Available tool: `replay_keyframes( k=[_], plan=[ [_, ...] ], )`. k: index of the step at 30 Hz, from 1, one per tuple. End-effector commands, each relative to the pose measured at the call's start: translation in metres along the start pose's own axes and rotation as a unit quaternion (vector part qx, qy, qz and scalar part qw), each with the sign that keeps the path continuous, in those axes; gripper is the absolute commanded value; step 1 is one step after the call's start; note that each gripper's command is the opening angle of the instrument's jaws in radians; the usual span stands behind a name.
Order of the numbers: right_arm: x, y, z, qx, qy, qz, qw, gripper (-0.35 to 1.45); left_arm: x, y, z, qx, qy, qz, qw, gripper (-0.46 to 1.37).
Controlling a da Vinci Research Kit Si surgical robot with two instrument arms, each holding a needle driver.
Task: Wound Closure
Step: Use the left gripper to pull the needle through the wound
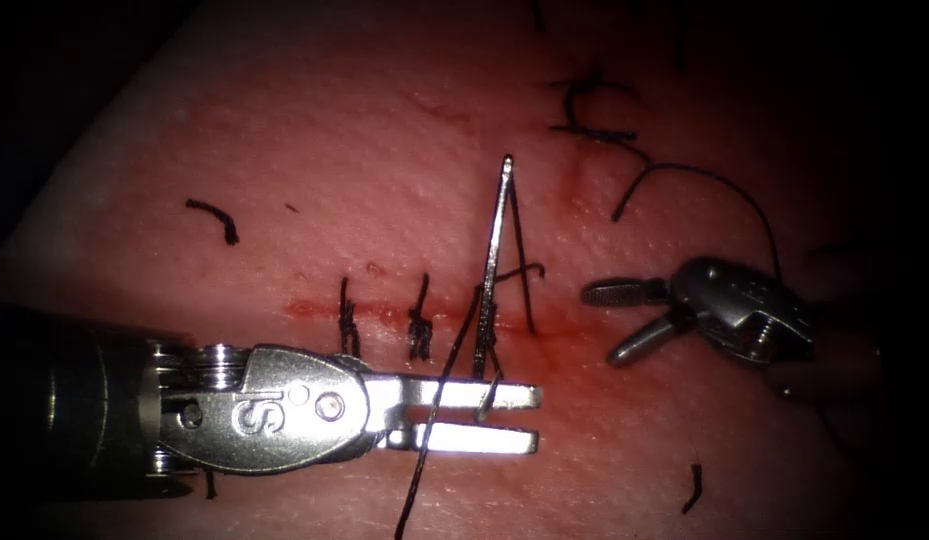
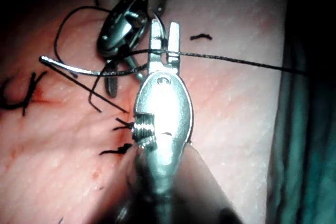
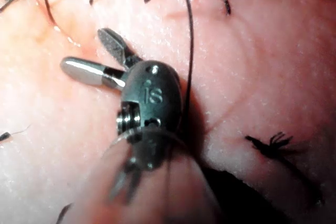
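The cut runs left to right across the tissue. The needle stands steeply over the cut, its far end up and its near end at my left tool's upper jaw. I cannot tell whether it passes through tissue. My left tool is open, and dark thread crosses its jaws. In the left wrist view the needle reaches sideways from the left tool, with thread running the other way. My right tool is open right of the needle and holds nothing, as the right wrist view also shows.
Two tied stitches sit on the cut left of the needle. A knotted stitch lies further back. Cut thread ends lie loose on the tissue. A thread arc curves over the right tool.
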Motion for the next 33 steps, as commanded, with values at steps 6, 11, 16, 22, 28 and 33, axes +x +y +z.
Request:
replay_keyframes(
  k=[6,11,16,22,28,33],
  plan=[
    [-0.0007,-0.0003,0.0003,-0.002,-0.001,0.000,1.000,0.42,0.0028,-0.0034,-0.0009,0.031,0.008,0.038,0.9988,-0.35],
    [-0.0008,-0.0005,0.0004,-0.002,-0.001,0.000,1.000,0.42,0.0044,-0.0069,-0.0019,0.053,0.004,0.054,0.9971,-0.35],
    [-0.0008,-0.0008,0.0005,-0.002,-0.001,0.000,1.000,0.42,0.0061,-0.0108,-0.0037,0.088,0.015,0.060,0.9942,-0.35],
    [-0.0007,-0.0010,0.0006,-0.002,-0.001,0.000,1.000,0.41,0.0071,-0.0130,-0.0044,0.086,0.012,0.059,0.9945,-0.35],
    [-0.0007,-0.0011,0.0006,-0.002,-0.001,0.000,1.000,0.41,0.0069,-0.0139,-0.0054,0.081,0.013,0.058,0.9949,-0.35],
    [-0.0006,-0.0012,0.0005,-0.002,-0.001,0.001,1.000,0.41,0.0059,-0.0135,-0.0057,0.080,0.015,0.063,0.9947,-0.35]
  ],
)
